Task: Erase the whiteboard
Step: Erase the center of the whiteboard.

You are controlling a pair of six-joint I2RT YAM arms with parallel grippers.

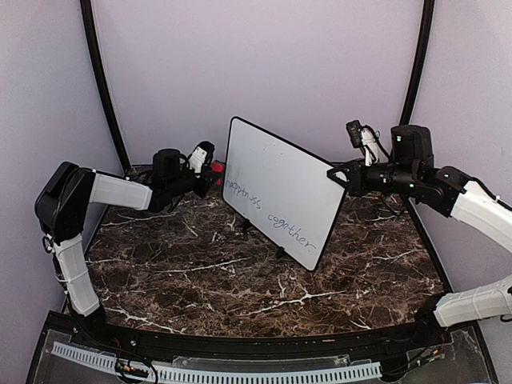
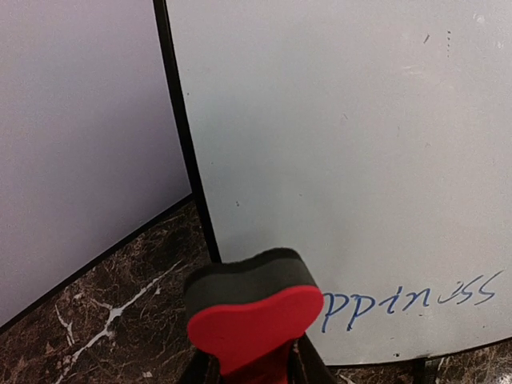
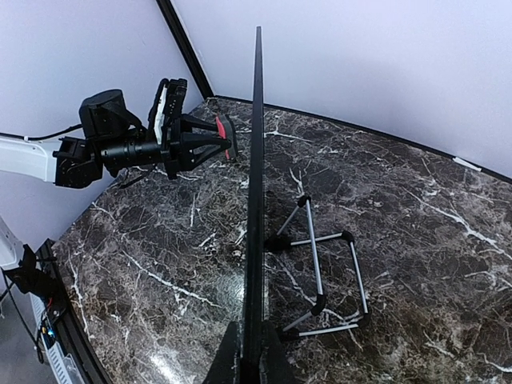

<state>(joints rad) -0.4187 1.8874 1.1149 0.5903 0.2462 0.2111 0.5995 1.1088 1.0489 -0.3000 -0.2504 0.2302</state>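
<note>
Right claw point(image 3: 247, 356) pinches whiteboard's point(image 3: 258, 160) edge; left claw's point(image 3: 210, 138) eraser point(image 2: 252, 320) just beside.

On my remote feed I log a dark marble tabletop point(image 1: 240, 276) with white veining. A wire stand point(image 3: 312, 240), metal rods with black end caps, rests near its centre. A red eraser block point(image 2: 252, 324) with dark foam backing is raised above the left rear area. Lavender walls point(image 1: 256, 64) enclose the cell, with black poles point(image 1: 100, 80) running up them. A white slotted strip point(image 1: 240, 373) lines the near edge.
</note>
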